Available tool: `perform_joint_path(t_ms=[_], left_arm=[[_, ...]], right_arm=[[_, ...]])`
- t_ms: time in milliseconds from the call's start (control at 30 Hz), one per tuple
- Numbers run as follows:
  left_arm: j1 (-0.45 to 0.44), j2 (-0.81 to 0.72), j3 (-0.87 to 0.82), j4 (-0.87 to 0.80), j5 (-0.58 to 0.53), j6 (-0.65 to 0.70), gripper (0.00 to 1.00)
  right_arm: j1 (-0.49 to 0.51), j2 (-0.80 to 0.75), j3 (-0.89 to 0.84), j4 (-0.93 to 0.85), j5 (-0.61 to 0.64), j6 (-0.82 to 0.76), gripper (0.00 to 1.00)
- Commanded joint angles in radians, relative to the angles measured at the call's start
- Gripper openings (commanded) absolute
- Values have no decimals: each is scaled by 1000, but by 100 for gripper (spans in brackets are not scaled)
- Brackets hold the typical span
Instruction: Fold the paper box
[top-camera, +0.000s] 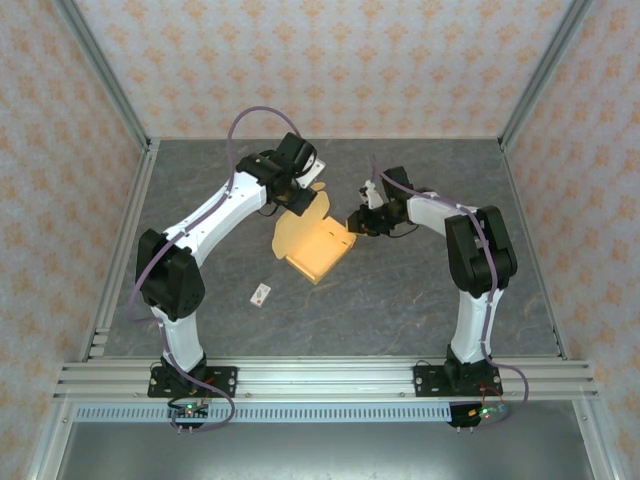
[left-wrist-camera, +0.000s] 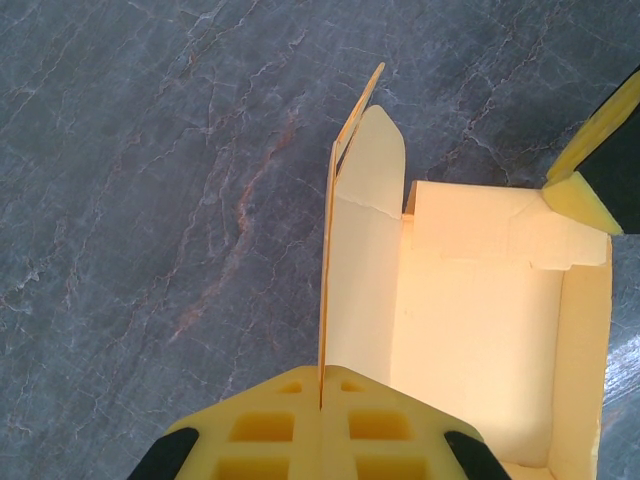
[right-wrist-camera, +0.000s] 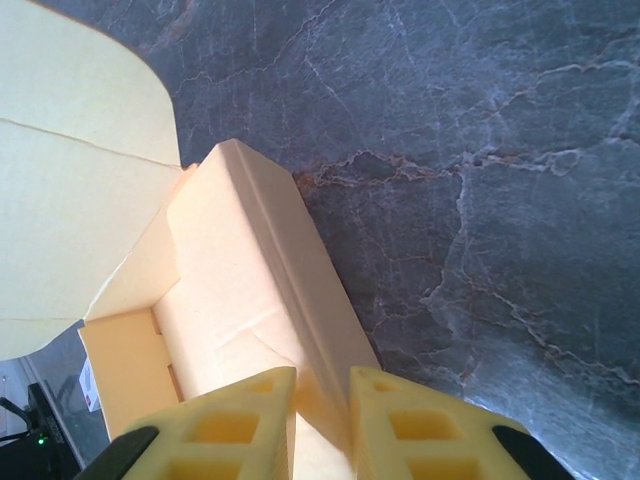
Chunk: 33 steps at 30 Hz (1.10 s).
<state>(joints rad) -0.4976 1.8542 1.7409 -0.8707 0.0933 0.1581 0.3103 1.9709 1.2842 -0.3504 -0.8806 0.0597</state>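
Near the middle of the grey marbled surface (top-camera: 420, 300), I hold the half-formed light orange-tan thin cardboard box (top-camera: 312, 243). The left gripper (left-wrist-camera: 321, 385) clamps an upright panel, the right gripper (right-wrist-camera: 322, 385) is part open around a side wall, and the top flaps are not yet closed.

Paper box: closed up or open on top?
Open. The paper box has raised walls, a bare inside, and its rounded flap standing up.

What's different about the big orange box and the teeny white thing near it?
The paper box is light orange-tan; the small white tag is white. The box is far bigger than the tag. The box has walls folded up, while the tag lies flat. The left gripper pinches a box wall and the right gripper is part open around another; nothing touches the tag. Both are near the middle of the grey table.
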Motion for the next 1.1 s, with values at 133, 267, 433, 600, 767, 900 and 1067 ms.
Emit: perform_joint_path(t_ms=[133, 267, 433, 600, 767, 900, 1067], left_arm=[[-1, -41, -1, 3, -19, 1, 0], [-1, -43, 0, 3, -21, 1, 0], [-1, -46, -4, 6, -19, -1, 0], [-1, -46, -6, 7, -17, -4, 0], [-1, -50, -11, 11, -19, -6, 0], [-1, -50, -11, 11, -17, -7, 0], [-1, -51, -11, 11, -16, -10, 0]], right_arm=[[36, -24, -7, 11, -23, 7, 20], [45, -12, 1, -15, -23, -13, 20], [56, 2, 17, -60, 13, -48, 19], [71, 15, 36, -107, 62, -76, 19], [97, 20, 57, -152, 129, -101, 18], [113, 21, 61, -168, 193, -97, 17], [148, 12, 59, -183, 302, -89, 15]])
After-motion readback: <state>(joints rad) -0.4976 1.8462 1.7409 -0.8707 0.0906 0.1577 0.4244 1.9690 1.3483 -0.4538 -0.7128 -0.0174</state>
